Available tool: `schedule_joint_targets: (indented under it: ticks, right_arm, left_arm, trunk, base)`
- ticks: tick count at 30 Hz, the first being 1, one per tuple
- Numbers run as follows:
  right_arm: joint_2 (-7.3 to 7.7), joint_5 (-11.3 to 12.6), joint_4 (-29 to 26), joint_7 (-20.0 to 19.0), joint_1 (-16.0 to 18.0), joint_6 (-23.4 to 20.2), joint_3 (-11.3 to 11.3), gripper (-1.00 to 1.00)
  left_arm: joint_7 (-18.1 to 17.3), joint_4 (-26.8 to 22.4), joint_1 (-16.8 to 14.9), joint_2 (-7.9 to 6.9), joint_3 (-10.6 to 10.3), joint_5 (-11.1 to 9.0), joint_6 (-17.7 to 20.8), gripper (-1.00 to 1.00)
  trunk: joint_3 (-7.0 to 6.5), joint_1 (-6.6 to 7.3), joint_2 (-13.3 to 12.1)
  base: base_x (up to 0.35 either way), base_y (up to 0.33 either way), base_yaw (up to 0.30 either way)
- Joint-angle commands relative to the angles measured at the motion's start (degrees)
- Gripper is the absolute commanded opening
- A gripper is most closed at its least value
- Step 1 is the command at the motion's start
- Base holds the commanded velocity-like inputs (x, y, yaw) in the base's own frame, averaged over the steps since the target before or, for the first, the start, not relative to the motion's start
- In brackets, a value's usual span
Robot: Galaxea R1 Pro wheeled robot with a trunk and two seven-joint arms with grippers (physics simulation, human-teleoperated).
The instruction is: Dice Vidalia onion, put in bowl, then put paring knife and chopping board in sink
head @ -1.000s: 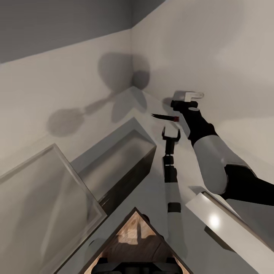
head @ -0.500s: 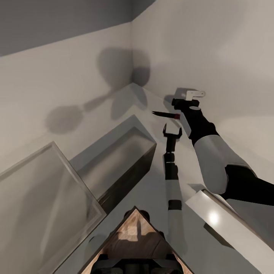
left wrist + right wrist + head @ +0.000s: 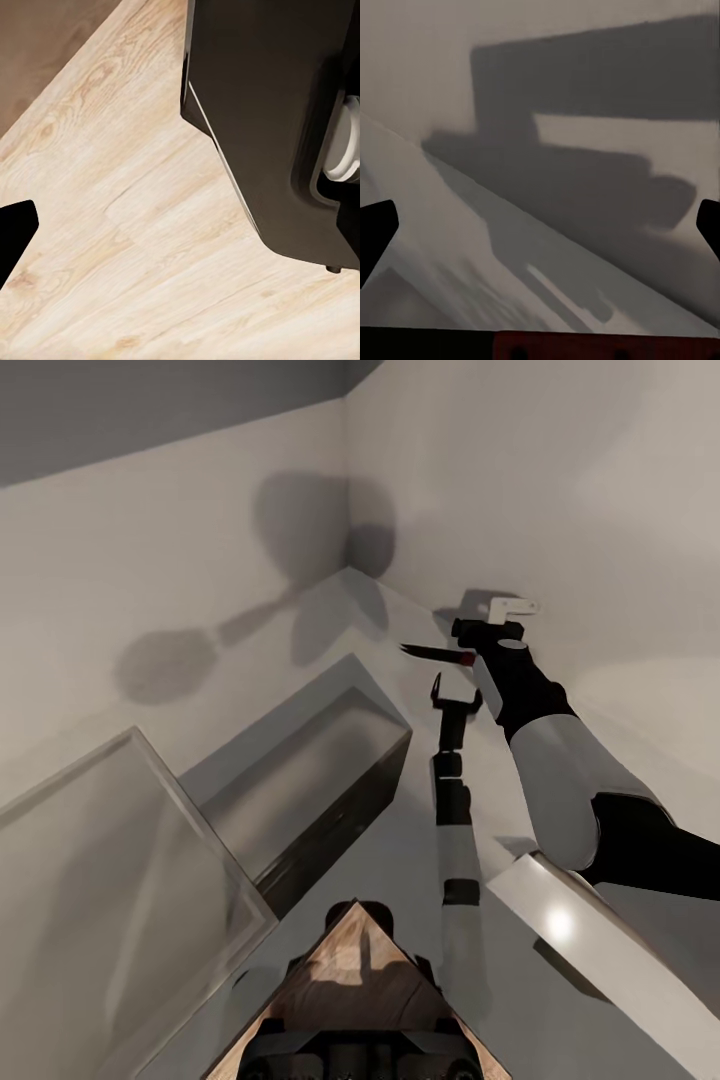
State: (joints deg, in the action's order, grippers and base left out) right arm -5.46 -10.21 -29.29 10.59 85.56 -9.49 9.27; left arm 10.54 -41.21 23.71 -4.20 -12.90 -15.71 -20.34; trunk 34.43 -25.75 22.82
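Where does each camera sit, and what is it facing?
Head view: on the head, facing a wall corner; right gripper holds the paring knife, left gripper open.
Left wrist view: on the left arm, facing a wood-grain surface and dark robot body.
Right wrist view: on the right arm, facing a wall.
Shared: head and right wrist both show the paring knife.

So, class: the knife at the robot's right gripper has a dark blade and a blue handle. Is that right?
Not quite. The knife at the right gripper has a dark blade, but its handle is red, not blue, as the head view shows.
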Motion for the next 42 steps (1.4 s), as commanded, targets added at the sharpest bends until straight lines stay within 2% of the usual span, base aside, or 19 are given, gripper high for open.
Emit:
schedule_joint_targets:
  ticks: [1,23,32,42]
  right_arm:
    - [-0.08,-0.60,-0.10,-0.04,0.03,-0.36,0.31,1.00]
    - [0.01,-0.60,-0.08,-0.12,0.05,-0.28,0.31,1.00]
    - [0.95,-0.58,-0.12,-0.18,0.05,-0.27,0.32,1.00]
    - [1.06,-0.58,-0.10,-0.21,0.04,-0.27,0.31,1.00]
  left_arm:
    - [0.55,-0.09,0.01,-0.10,-0.46,-0.37,-0.14,1.00]
    - [0.55,-0.09,0.02,-0.06,-0.44,-0.37,-0.14,1.00]
    - [0.55,-0.09,0.02,-0.02,-0.46,-0.37,-0.14,1.00]
    - [0.59,-0.09,0.02,-0.02,-0.46,-0.37,-0.14,1.00]
  trunk:
    - [0.17,-0.03,0.10]
    - [2.18,-0.03,0.10]
    - [3.01,-0.03,0.10]
    - [3.92,-0.03,0.10]
  base:
    - [0.000,0.000,0.000]
    - [0.000,0.000,0.000]
    - [0.000,0.000,0.000]
    - [0.000,0.000,0.000]
